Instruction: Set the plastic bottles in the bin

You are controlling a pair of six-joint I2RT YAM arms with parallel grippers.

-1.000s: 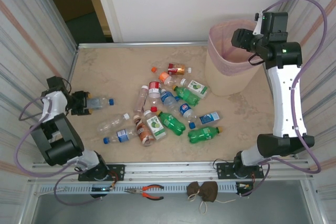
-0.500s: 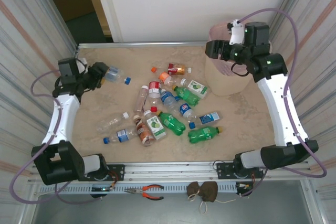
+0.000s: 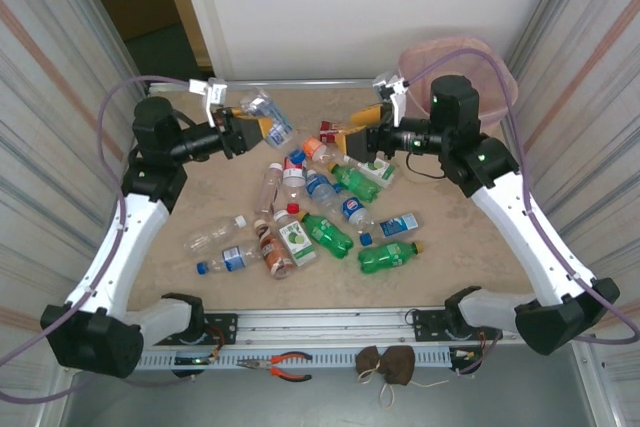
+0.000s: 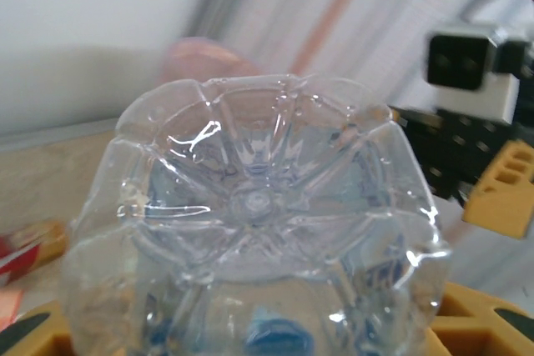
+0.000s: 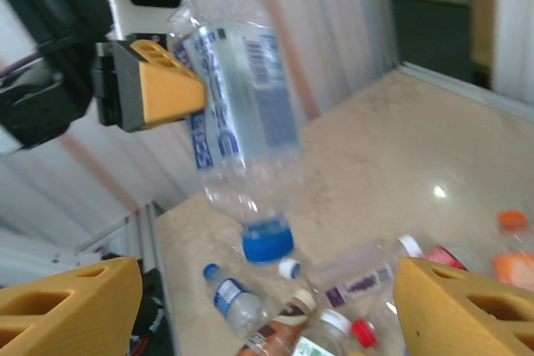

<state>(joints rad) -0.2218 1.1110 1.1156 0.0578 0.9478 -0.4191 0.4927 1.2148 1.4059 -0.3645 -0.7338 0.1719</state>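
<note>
Right wrist view: left gripper (image 5: 200, 89) clamps the clear bottle (image 5: 242, 139), blue cap (image 5: 267, 242) hanging below its fingers (image 5: 163, 89).

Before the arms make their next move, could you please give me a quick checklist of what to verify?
1. Left gripper clamps the clear bottle: ok.
2. Bottle lifted off the table: ok.
3. Right gripper open and empty: ok.
4. Right gripper points toward the bottle: ok.
5. Bin mouth free: cannot tell, the right arm partly covers it.
</note>
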